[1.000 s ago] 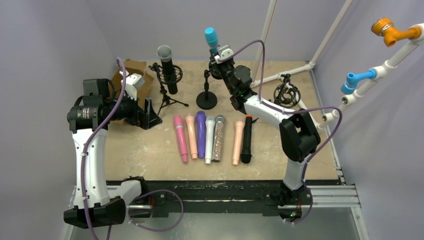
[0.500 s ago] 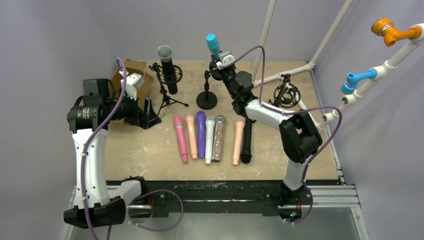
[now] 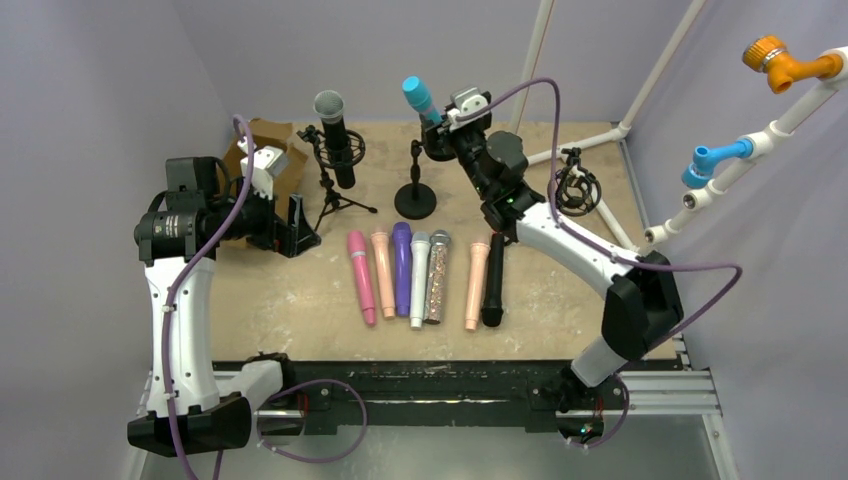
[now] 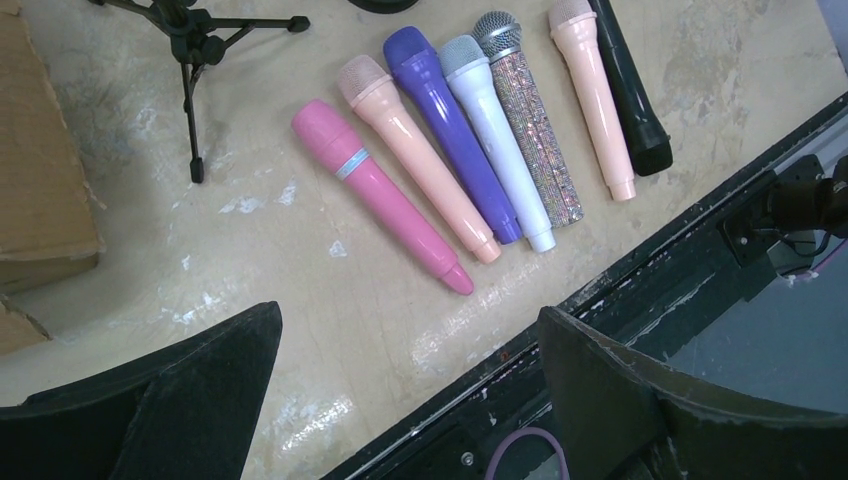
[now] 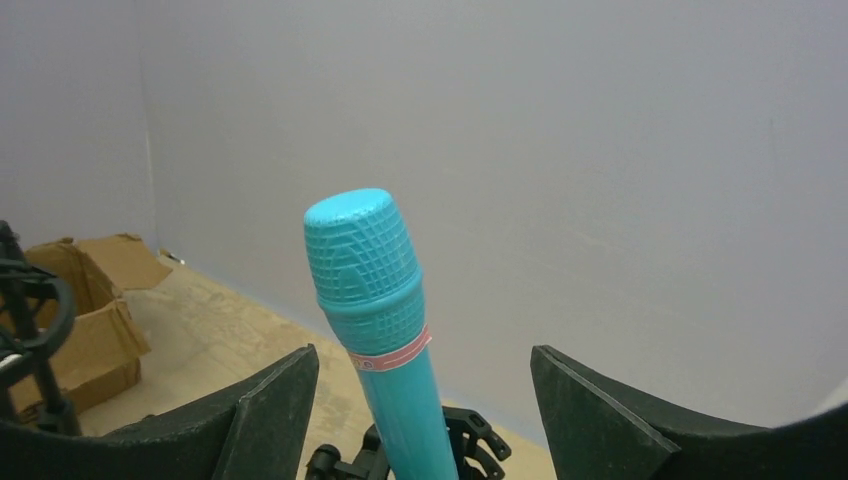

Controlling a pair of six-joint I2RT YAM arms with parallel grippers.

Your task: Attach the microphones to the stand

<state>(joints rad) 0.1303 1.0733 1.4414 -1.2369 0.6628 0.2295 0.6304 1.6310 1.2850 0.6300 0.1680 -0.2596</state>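
The teal microphone (image 5: 375, 290) stands a little off upright. It has a cross-hatched rounded head above a pink band, and its lower end seems to be seated in the black clip (image 5: 480, 440) of the round-based stand (image 3: 415, 200) at the back of the worktop (image 3: 300, 300). The right fingers (image 5: 270, 410) are spread on either side of it, not touching. The left fingers (image 4: 200, 390) are also apart and hold nothing. Seven more microphones (image 4: 495, 130) lie side by side mid-worktop: pink, peach, purple, white, silver glitter, peach and black.
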